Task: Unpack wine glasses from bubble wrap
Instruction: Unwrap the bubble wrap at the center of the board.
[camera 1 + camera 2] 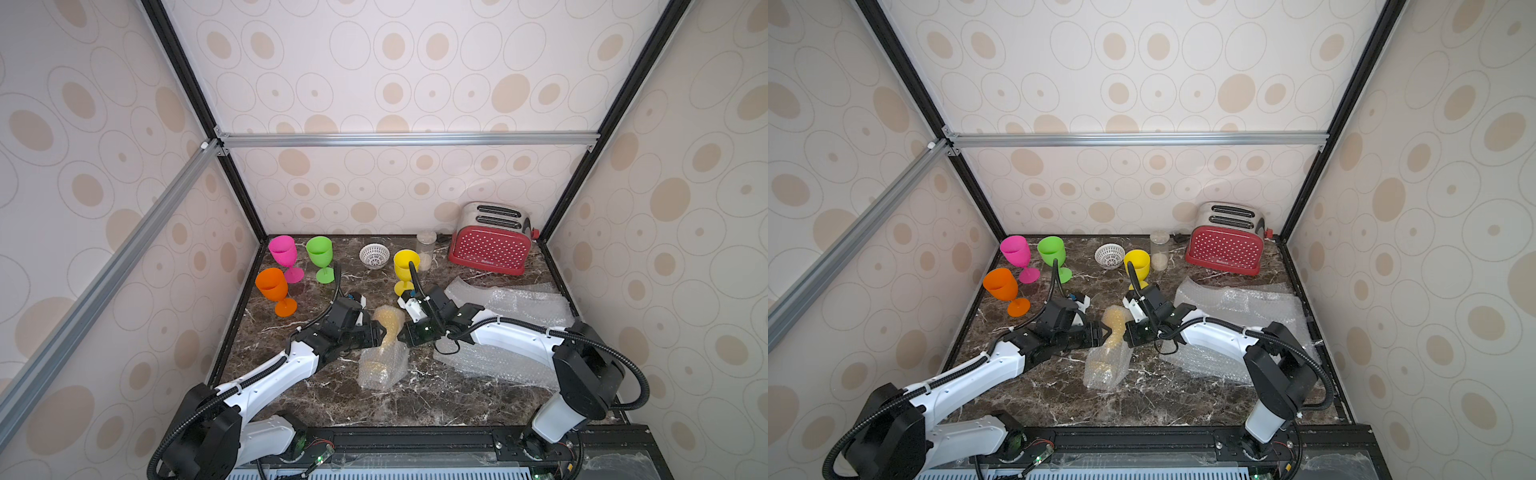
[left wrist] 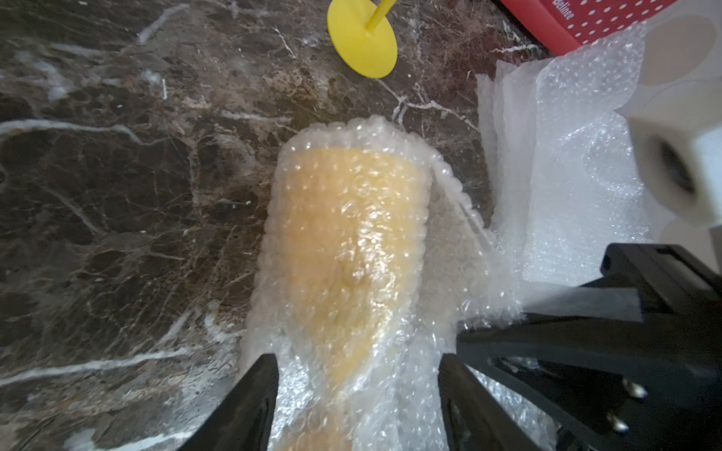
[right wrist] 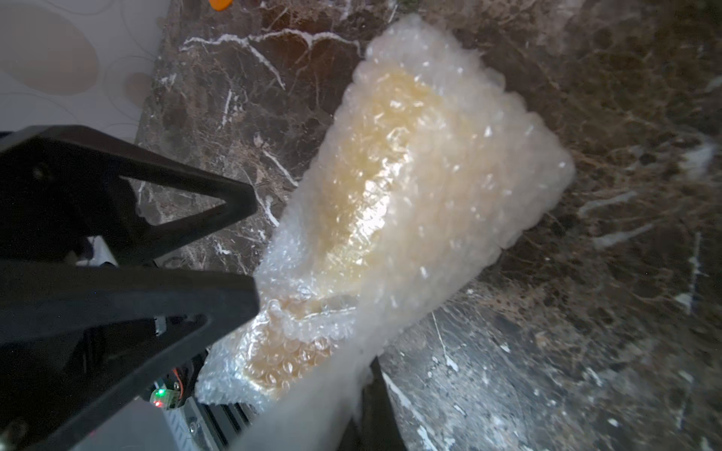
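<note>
- At the far left of the table [image 1: 328, 399], three goblets stand upright and bare: pink goblet [image 1: 284, 249], green goblet [image 1: 320, 250] and orange goblet [image 1: 272, 284]. The orange one is the nearest of the three.
- Far centre: the bright yellow goblet [image 1: 405, 262] is upright and bare, partly behind the right arm's cable.
- Right side: loose sheets [image 1: 523, 301] of bubble wrap lie spread and empty. More wrap lies under the right arm.
- Mid-table, between the arms: the amber goblet [image 2: 344, 218] is fully enclosed in the bubble wrap tube [image 1: 382, 370], bowl end far, foot end near.
- Left gripper [image 2: 356, 356]: jaws spread, one either side of the wrapped stem. No squeeze shows in the wrap, so it reads as not holding.
- Right gripper [image 1: 402, 336]: closed, pinching a flap of the tube's wrap on its right side. The left wrist view shows the flap drawn to its tip.
- Judgement: four of five are unpacked and the last is at the peel-open step.
- Left to do: unroll the wrap, free the amber goblet, stand it upright and set the sheet aside.
</note>
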